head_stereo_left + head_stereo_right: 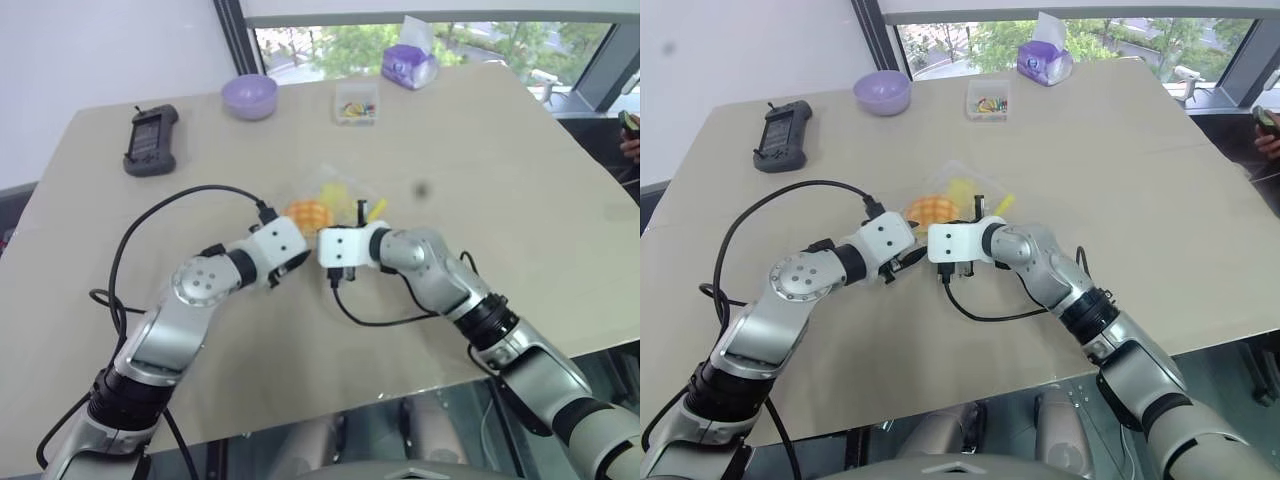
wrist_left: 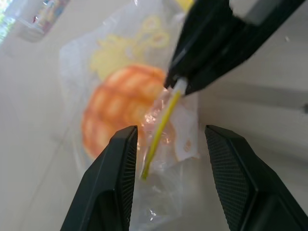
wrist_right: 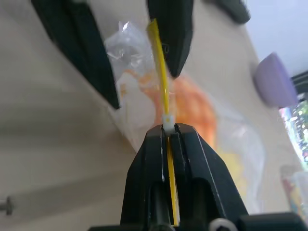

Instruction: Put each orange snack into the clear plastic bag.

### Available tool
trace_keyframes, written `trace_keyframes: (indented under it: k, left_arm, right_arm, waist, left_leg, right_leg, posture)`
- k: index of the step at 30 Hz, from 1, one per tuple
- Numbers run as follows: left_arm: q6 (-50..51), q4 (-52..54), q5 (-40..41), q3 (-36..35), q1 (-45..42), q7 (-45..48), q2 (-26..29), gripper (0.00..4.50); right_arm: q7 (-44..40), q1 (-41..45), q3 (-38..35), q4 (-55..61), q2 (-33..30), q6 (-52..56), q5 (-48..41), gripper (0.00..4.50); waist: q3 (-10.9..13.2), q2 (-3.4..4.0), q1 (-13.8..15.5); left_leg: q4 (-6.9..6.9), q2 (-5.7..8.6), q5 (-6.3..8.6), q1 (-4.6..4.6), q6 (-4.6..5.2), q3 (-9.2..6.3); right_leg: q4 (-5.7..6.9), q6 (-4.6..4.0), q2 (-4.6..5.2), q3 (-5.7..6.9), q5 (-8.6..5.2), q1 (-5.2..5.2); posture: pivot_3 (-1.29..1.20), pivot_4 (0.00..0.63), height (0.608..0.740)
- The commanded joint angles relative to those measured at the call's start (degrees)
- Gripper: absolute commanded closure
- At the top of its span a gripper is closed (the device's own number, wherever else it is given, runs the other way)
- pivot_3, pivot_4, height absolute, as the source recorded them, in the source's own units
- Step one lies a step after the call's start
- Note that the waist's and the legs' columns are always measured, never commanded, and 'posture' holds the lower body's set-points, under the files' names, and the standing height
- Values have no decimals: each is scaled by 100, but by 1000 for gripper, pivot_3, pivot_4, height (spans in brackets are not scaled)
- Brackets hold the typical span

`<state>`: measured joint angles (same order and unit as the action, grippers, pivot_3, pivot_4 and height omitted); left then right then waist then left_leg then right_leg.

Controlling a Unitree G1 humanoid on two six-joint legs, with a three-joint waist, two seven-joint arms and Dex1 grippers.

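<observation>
Though pinched, clear plastic bag [image 2: 144,120] around orange snack [image 2: 118,108]

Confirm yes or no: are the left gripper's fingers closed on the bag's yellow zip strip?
No, the left gripper is open, its fingers apart either side of the yellow zip strip, which the right gripper pinches.
</observation>
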<state>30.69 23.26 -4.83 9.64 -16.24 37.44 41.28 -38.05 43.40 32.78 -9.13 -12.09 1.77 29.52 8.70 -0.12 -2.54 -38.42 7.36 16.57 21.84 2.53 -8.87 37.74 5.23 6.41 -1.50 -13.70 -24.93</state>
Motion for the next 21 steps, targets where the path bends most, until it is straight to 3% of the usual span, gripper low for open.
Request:
trace_keyframes:
  k: [1, 21]
  left_arm:
    - [-101, 92, -78, -105, 30, -7, 68, 2143]
    - [277, 366, -6, -156, -205, -89, -268, 2143]
  right_arm:
    - [45, 26, -104, 453, 24, -46, -5, 4500]
    - [-196, -66, -17, 735, 9, 10, -9, 4500]
  waist:
    - [0, 0, 5]
    - [0, 0, 11]
  left_leg:
    - [0, 0, 0, 0, 0, 0]
    - [-1, 0, 0, 0, 0, 1]
  right_leg:
    - [0, 0, 0, 0, 0, 0]
    - [2, 0, 0, 0, 0, 0]
  posture:
    - [0, 150, 736]
    - [0, 150, 736]
